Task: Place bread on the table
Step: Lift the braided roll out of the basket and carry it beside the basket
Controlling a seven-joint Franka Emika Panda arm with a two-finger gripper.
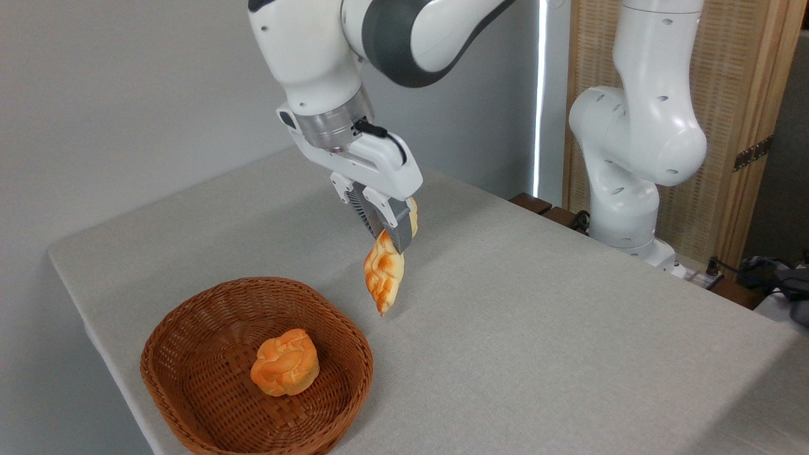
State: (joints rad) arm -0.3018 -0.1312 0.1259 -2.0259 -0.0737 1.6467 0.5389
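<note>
- Grey walls and a slatted wooden screen back the table, a wide surface under pale grey-beige fabric, where a white Panda arm reaches down from the upper middle of the frame.
- At the arm's end, the gripper is clenched on the bread, gripping the long loaf near its middle; the loaf is held roughly level, one pointed tip towards the camera.
- That near tip shows against the fabric, just right of the wicker basket; whether it touches the cloth cannot be told from this view.
- Inside the basket lies a small round orange bun, well apart from the held loaf.
- By its look the loaf is light and probably soft or foam-like: the crust is golden-orange with pale cracks, and it is held around its middle without sagging.
- Holding it near the middle keeps the long body balanced, so this grip, across the narrow width, is likely steady.
- The cracked crust seems to offer the fingers some friction, and slipping looks unlikely at this weight.
- Judged from the position, the loaf is clear of the basket and over open tabletop, with lowering and release apparently what remains.
</note>
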